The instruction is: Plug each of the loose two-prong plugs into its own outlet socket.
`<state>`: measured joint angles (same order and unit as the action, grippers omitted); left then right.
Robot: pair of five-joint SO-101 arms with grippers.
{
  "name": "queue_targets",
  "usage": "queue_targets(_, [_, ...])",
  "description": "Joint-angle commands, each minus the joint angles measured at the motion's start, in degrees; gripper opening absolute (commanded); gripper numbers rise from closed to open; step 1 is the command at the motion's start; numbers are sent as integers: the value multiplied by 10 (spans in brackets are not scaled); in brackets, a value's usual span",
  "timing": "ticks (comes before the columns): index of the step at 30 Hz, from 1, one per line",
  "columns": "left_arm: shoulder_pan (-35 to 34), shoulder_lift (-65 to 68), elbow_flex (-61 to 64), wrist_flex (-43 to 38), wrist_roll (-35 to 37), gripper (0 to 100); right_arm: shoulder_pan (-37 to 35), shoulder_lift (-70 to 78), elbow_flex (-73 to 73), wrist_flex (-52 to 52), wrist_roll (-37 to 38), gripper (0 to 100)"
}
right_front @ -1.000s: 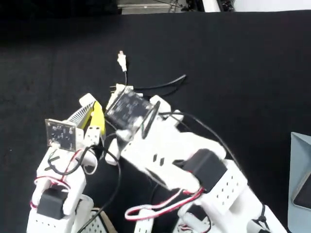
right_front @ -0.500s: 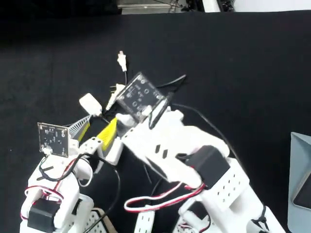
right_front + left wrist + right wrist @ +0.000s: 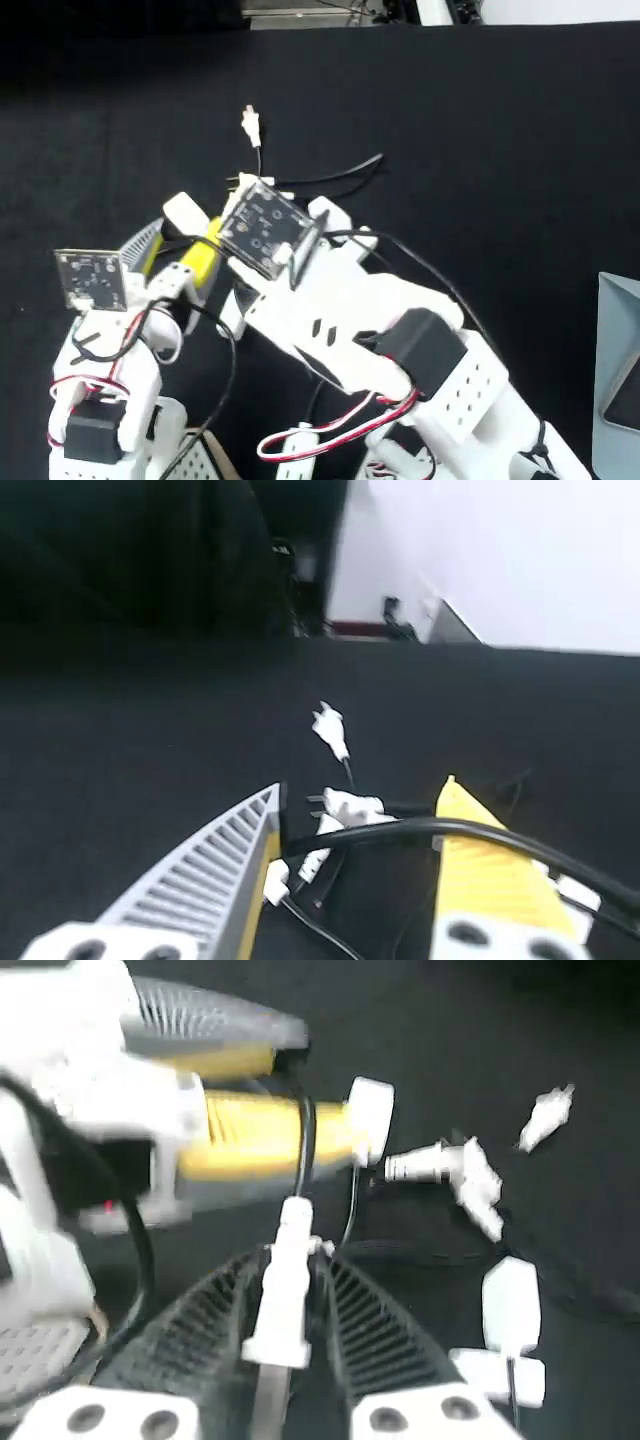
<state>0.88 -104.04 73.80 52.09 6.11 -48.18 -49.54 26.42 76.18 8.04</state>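
One white two-prong plug [image 3: 283, 1285] is held upright between the right fingers [image 3: 375, 1325], which are drawn narrow against its sides, its upper end standing clear of their tips. Just past that plug the left fingers [image 3: 265, 1135] are seen, one yellow and one grey. A black cord [image 3: 305, 1130] is laid across the yellow one and a white rounded block [image 3: 371, 1110] sits at its tip; whether the tip touches the block cannot be told. From the left wrist view these fingers are found moderately apart, with nothing clasped between them. A cluster of white plugs [image 3: 345, 805] is seen on the black worktop [image 3: 150, 740] beyond the gap. A lone plug [image 3: 330, 727] is set farther off on its own thin cord, well apart from both arms. One plug of the cluster is shown in the right wrist view with its ribbed cord end turned toward the rounded block, near it but apart. Two further white pieces [image 3: 510, 1305] are placed on the worktop beside the right fingers, untouched by them.
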Motion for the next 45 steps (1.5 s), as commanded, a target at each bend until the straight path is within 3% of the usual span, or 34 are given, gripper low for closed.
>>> queue_targets(1, [-22, -2, -19, -26, 7, 248, -5, -8, -20, 15, 7, 11])
queue_targets(7, [-17, -2, -60, -7, 11, 248, -5, -7, 15, 3, 8, 11])
queue_targets(14, [71, -2, -131, 78, 11, 212, -5, -4, 65, -47, 8, 11])
queue_targets(21, [95, -3, -151, 110, 10, 202, 3, -4, 105, -80, 8, 11])
queue_targets(35, [-26, -3, -151, 204, 7, 204, 109, -3, 220, -211, 3, 11])
queue_targets(45, [-171, -3, -124, 202, 7, 204, 145, 5, 317, -270, 6, 11])
